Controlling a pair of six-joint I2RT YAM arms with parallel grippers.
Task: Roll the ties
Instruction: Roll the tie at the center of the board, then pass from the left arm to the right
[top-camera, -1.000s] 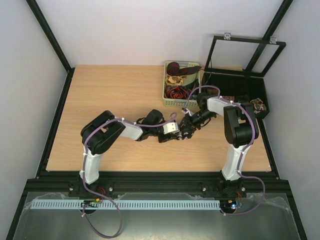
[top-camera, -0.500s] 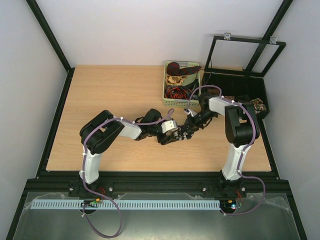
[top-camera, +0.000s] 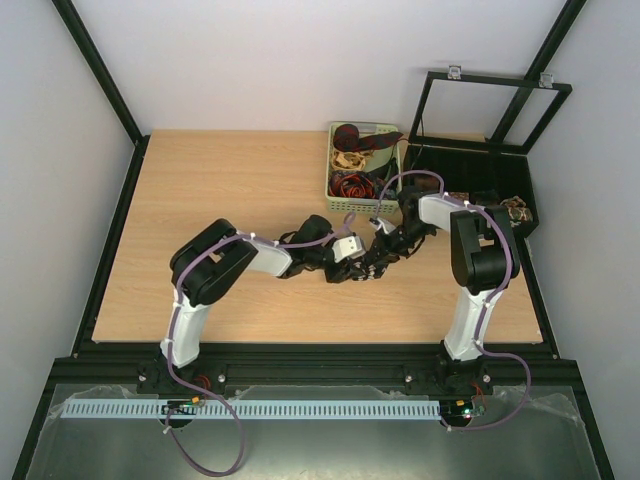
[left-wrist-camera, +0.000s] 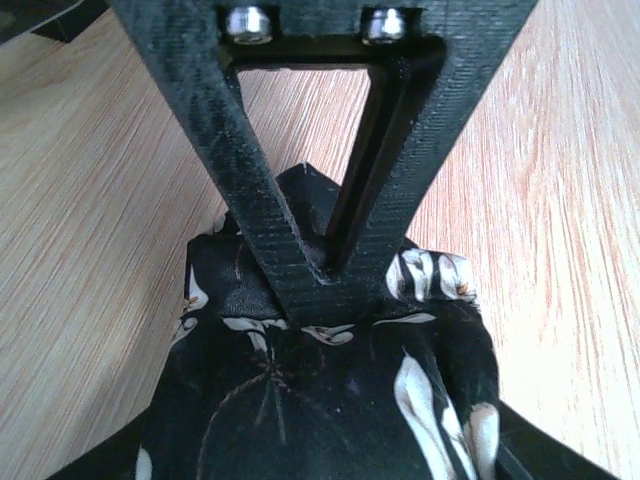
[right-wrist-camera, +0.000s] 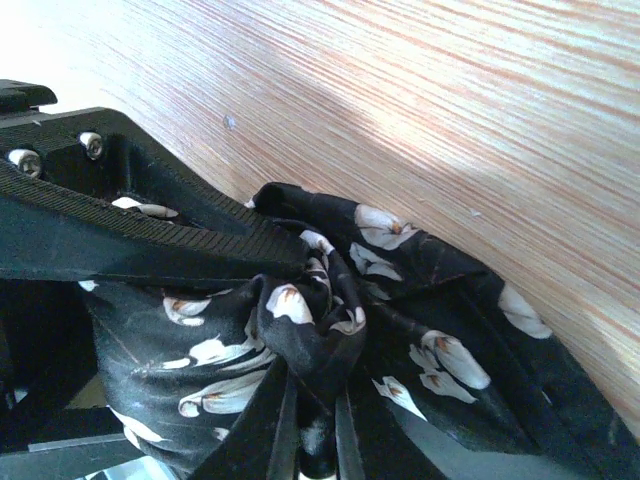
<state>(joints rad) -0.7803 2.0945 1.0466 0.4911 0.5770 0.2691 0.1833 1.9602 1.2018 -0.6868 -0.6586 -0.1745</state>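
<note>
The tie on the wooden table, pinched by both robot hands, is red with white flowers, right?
Not red. The tie is black with white flowers, as the left wrist view shows. The rest holds: it lies on the wooden table, pinched by the left gripper and the right gripper.

Left arm (top-camera: 186, 330) and right arm (top-camera: 465, 322): white lower links, black joint housings. A lilac cable (top-camera: 415, 176) runs along each and loops past my bases at 6 o'clock. Gripper finger (left-wrist-camera: 240, 200): black ribbed plastic, open triangular frame. Two silver socket screws (left-wrist-camera: 250, 22) at 12 o'clock.
</note>
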